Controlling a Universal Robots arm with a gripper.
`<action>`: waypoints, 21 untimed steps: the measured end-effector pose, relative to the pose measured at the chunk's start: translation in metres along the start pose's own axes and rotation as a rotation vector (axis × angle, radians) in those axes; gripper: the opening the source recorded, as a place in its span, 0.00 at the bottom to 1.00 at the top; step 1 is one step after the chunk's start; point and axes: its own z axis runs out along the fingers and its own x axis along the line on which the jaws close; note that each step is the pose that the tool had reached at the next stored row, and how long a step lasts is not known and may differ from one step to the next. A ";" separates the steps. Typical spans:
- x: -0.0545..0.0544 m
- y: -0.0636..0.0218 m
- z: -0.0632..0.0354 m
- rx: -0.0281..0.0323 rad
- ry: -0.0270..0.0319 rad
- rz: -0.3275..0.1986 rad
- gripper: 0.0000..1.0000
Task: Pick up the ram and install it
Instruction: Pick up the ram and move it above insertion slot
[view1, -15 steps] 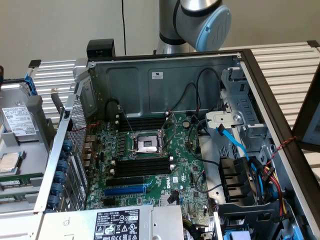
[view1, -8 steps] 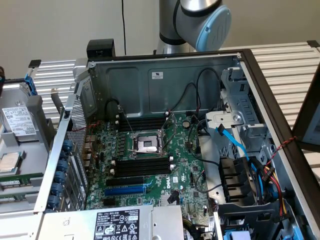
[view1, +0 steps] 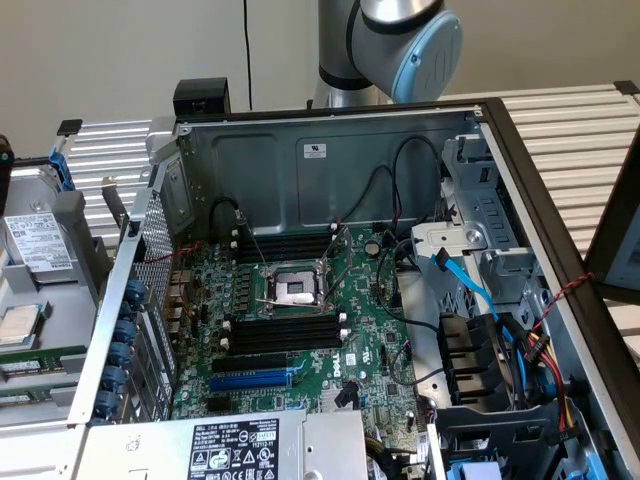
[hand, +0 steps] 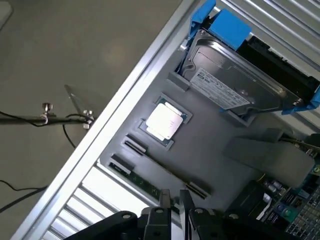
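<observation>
Gripper jaws stood parted, nothing gripped, still well above ram, ram lay flat in gray tray slot, nr CPU, HDD beyond.

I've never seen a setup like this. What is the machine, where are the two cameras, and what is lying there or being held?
The machine is a robot arm. An outside camera shows it standing beyond an open computer case, with a motherboard and black memory slots inside. The second camera rides on the arm's wrist. It looks past the end effector at a grey tray holding a hard drive, a processor chip and the ram, a thin green stick. The end effector is still well above the ram, which lies in the tray; nothing is gripped.
</observation>
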 end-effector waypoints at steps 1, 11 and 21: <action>0.000 0.0000 0.0010 -0.0002 0.0006 -0.018 0.24; 0.000 -0.0003 0.0118 -0.0022 0.0053 -0.199 0.24; 0.000 -0.0006 0.0236 -0.0046 0.0096 -0.382 0.24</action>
